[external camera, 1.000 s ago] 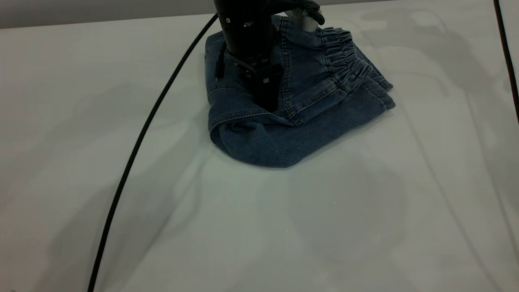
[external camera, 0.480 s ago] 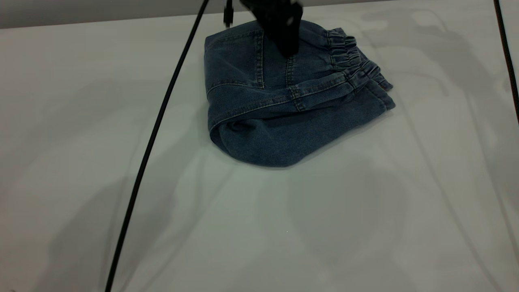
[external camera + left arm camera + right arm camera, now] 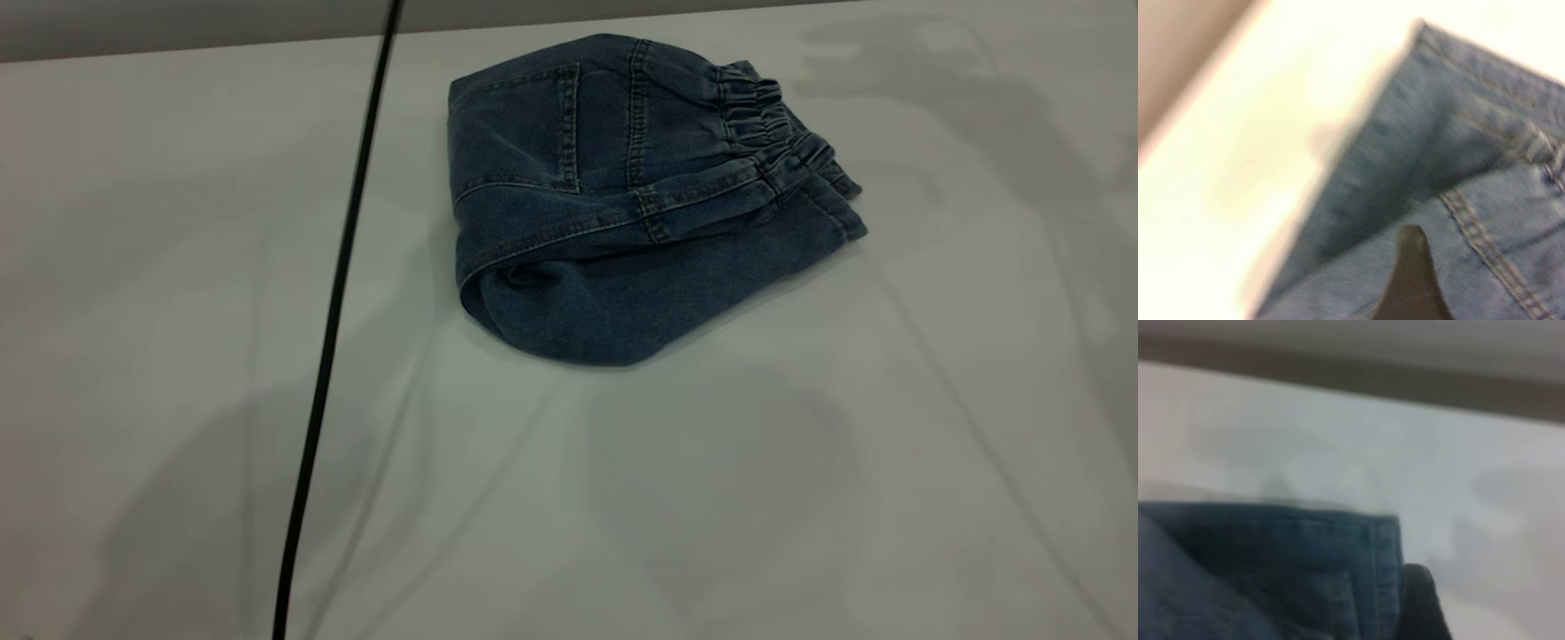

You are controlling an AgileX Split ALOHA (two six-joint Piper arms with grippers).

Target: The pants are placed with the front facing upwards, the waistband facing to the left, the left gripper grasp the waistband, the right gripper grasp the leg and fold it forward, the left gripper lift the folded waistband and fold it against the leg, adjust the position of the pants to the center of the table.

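Note:
The pants [image 3: 622,204] lie folded in a compact bundle at the far middle of the white table [image 3: 622,498], back patch pocket up. The ruched waistband [image 3: 765,124] sits on top toward the right, resting on the folded leg [image 3: 605,311] beneath. Neither gripper appears in the exterior view. In the left wrist view a dark part of my left gripper [image 3: 1411,280] hovers above the denim [image 3: 1458,153] near a stitched seam. In the right wrist view a dark part of my right gripper [image 3: 1421,603] shows just beside a stitched denim edge [image 3: 1381,573]. Nothing is seen held.
A black cable [image 3: 333,311] hangs across the left part of the exterior view, from the top edge down to the bottom. The table's far edge [image 3: 222,40] runs just behind the pants. Bare tabletop lies in front and to both sides.
The black gripper that stood on the pants has lifted away and left the exterior view. The top denim layer has settled flat. The cable has swung slightly.

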